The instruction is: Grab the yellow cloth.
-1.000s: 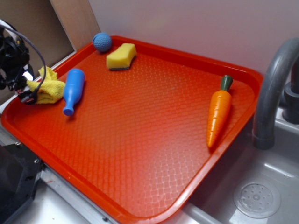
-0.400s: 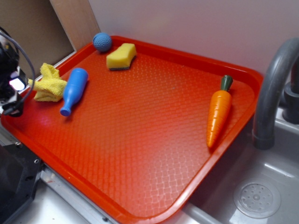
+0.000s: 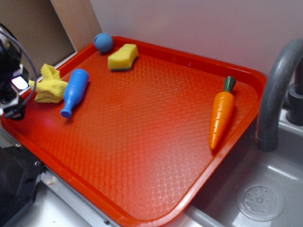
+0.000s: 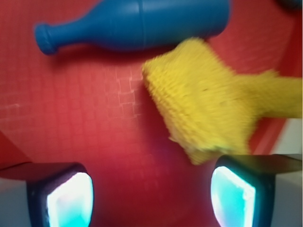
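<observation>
Yellow cloth is sitting crumpled at the left edge of the red tray, partly draped up onto the rim there. The blue toy bottle lies right next to it, neck pointing toward the front of the tray; whether the two actually touch is hard to call from the exterior view.

The gripper is wide open in the wrist view, both fingers showing at the bottom corners with bare red tray between them. It's got hold of nothing. The cloth sits just ahead of the right-hand finger in that view, not between the two, and it's blurry. The bottle runs across the top of that view, beyond the cloth.

From the exterior view the gripper is at the far left by the tray's edge, just beside the cloth but apart from it.

Rest of the tray: a yellow sponge and a blue ball near the back corner, and a toy carrot over on the right side by the grey faucet.
</observation>
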